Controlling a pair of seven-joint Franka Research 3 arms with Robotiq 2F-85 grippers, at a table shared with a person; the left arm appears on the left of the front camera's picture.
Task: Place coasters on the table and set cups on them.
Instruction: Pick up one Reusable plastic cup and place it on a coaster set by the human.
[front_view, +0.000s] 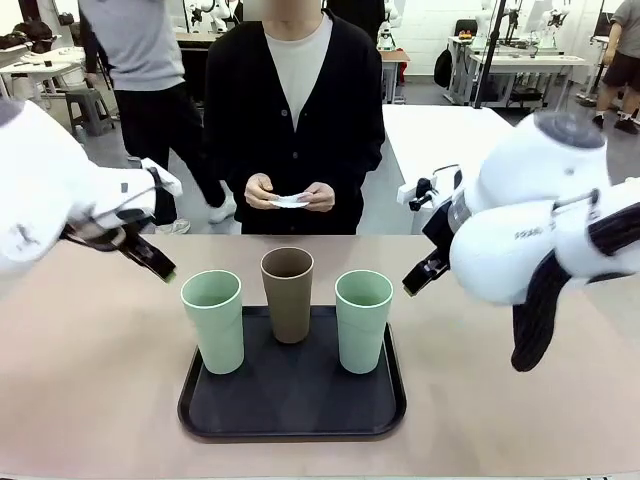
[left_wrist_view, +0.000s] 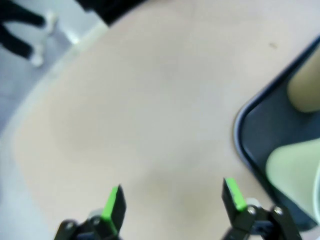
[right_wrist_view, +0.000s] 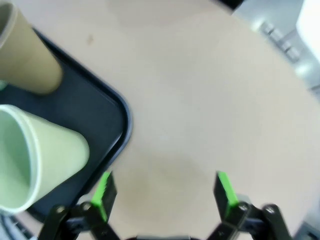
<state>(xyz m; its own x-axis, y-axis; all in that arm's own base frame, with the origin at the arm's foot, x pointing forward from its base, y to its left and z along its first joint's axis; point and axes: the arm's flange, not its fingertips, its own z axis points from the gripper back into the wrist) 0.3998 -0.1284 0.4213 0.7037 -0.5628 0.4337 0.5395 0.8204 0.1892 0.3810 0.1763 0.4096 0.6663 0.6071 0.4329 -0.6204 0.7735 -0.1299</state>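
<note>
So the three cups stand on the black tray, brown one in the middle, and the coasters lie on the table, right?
No: the front view shows the coasters held in the person's hands, not lying on the table. The rest holds.

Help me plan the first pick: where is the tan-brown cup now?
In the front view, the tan-brown cup stands upright on the black tray, at its back middle, between the left mint cup and the right mint cup.

three upright cups (front_view: 288, 295) on tray (front_view: 290, 405)
</note>
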